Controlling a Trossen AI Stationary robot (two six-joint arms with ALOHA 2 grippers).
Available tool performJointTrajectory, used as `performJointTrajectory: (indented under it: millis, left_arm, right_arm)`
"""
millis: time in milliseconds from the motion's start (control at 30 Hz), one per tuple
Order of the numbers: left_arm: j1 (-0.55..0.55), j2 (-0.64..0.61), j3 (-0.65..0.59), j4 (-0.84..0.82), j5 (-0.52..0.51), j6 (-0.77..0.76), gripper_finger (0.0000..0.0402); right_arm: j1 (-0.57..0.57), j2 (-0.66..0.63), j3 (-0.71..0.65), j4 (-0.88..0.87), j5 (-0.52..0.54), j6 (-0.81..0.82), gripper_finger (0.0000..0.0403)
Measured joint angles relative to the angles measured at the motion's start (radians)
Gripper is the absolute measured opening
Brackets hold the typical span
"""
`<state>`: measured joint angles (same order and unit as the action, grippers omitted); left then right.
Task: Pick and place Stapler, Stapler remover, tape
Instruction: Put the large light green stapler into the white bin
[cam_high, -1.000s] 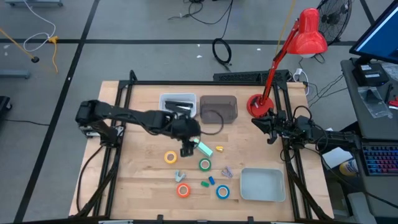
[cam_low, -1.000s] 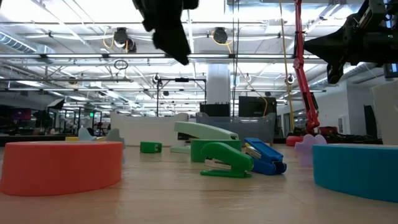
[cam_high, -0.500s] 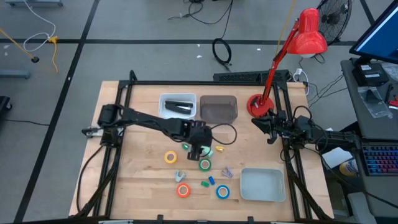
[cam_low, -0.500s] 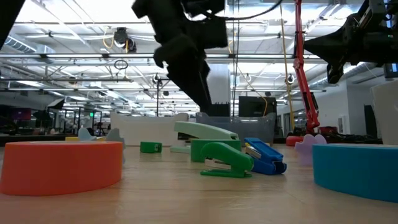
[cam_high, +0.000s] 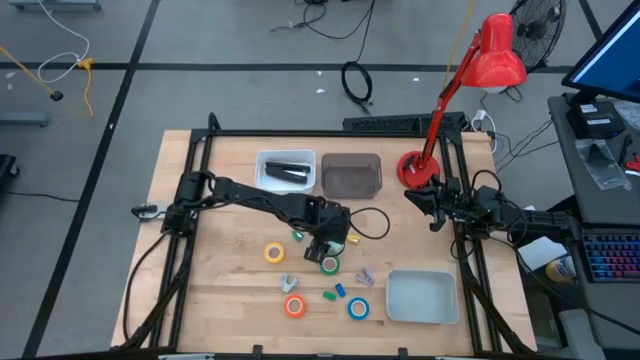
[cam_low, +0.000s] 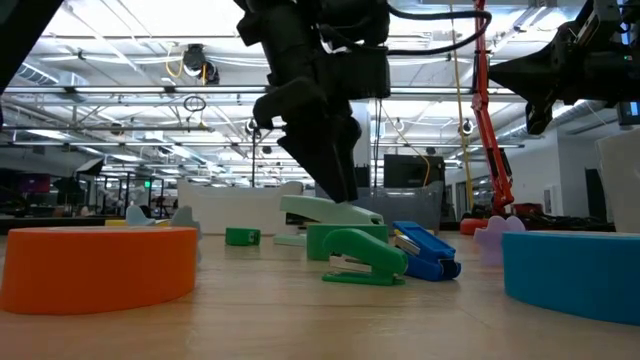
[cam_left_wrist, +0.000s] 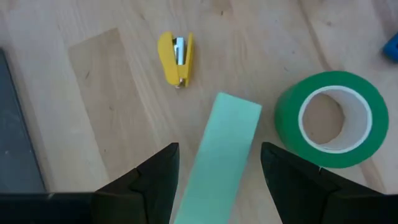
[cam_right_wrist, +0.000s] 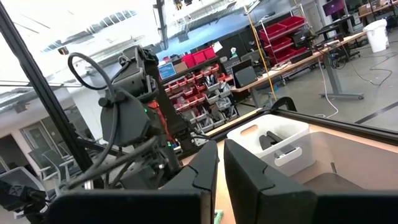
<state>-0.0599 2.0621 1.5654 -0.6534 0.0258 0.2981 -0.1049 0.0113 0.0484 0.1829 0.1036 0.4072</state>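
A pale green stapler (cam_left_wrist: 225, 144) lies flat on the wooden table, beside the green tape roll (cam_left_wrist: 329, 118). My left gripper (cam_left_wrist: 217, 186) is open and points steeply down over it, one finger on either side of its body with a gap to each. In the low view its fingers reach down to the stapler's top (cam_low: 330, 211). A small yellow stapler lies just beyond. Yellow (cam_high: 274, 253), orange (cam_high: 294, 306) and blue (cam_high: 358, 309) tape rolls lie nearer the front. My right gripper (cam_high: 432, 205) waits shut at the table's right edge.
At the back stand a white bin (cam_high: 287, 170) holding a black stapler and a grey bin (cam_high: 351, 175). A pale tray (cam_high: 421, 297) sits front right and a red lamp (cam_high: 420, 165) back right. Small green, blue, grey and purple pieces lie among the rolls.
My left gripper has come down and toward the table's right edge, rolling at the wrist, until its fingers stand astride the pale green stapler. Nothing on the table has shifted.
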Motion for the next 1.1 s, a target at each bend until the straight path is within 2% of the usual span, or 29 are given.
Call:
performJointTrajectory:
  millis: [400, 500, 667, 767, 933, 1100]
  left_arm:
    - [0.004, 0.065, -0.001, -0.003, 0.046, -0.008, 0.0226]
    - [0.005, 0.065, -0.001, -0.004, 0.048, -0.016, 0.02]
    - [0.005, 0.065, 0.029, -0.042, 0.048, -0.037, 0.0129]
    - [0.011, 0.065, 0.049, -0.052, 0.045, -0.038, 0.0123]
    - [0.037, 0.065, 0.153, -0.156, -0.018, -0.037, 0.0123]
    - [0.075, 0.065, 0.332, -0.329, -0.037, -0.109, 0.0123]
  right_arm:
    - [0.0, 0.0, 0.0, -0.003, 0.0, 0.0, 0.002]
    - [0.0, 0.0, 0.0, -0.007, 0.0, 0.0, 0.002]
    - [0.0, 0.0, 0.0, -0.013, 0.0, 0.0, 0.002]
    - [0.0, 0.0, 0.0, -0.013, 0.0, 0.0, 0.002]
    - [0.0, 0.0, 0.0, -0.015, 0.0, 0.0, 0.002]
    - [0.0, 0.0, 0.0, -0.015, 0.0, 0.0, 0.002]
